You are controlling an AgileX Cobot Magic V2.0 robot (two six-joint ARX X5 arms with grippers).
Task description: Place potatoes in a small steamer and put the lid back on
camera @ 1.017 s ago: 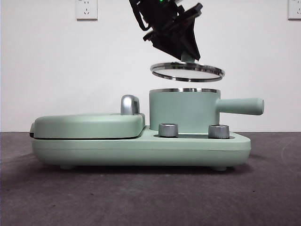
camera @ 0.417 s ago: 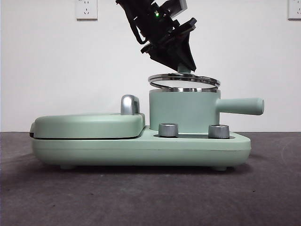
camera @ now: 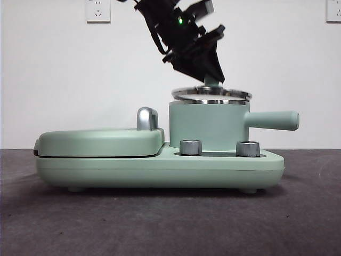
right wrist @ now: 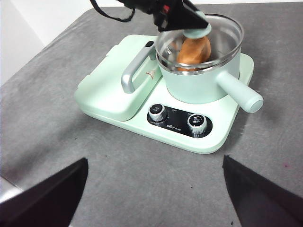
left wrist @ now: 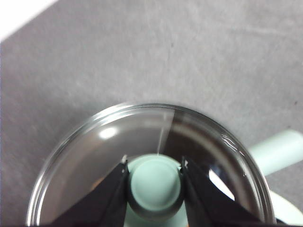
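**Lid at the pot's rim**

White wall point(camera: 53, 80) behind, two sockets point(camera: 98, 10) high up, grey desk point(camera: 160, 224) below. On the desk, a mint-green cooker base point(camera: 160, 168) with a closed griddle cover point(camera: 98, 141), a steel handle point(camera: 146, 118) and two knobs point(camera: 191, 147) at the front. On the base's right side, the pot point(camera: 208, 125), side handle point(camera: 274, 120) pointing right. Inside, seen through the glass from the right wrist view, the potato point(right wrist: 193, 51), orange-brown, down in the pot point(right wrist: 199, 82). Above it, the left gripper point(camera: 211, 79), reaching in steeply from the top, clenched on the green knob point(left wrist: 155, 184) of the lid point(left wrist: 94, 156), one black jaw on each side. Lid point(camera: 211, 94) nearly level at the steel rim, slightly tilted; fully seated or not, hard to tell. Right gripper point(right wrist: 154, 194) well back from the cooker, above bare desk, jaws spread wide, grasping nothing.
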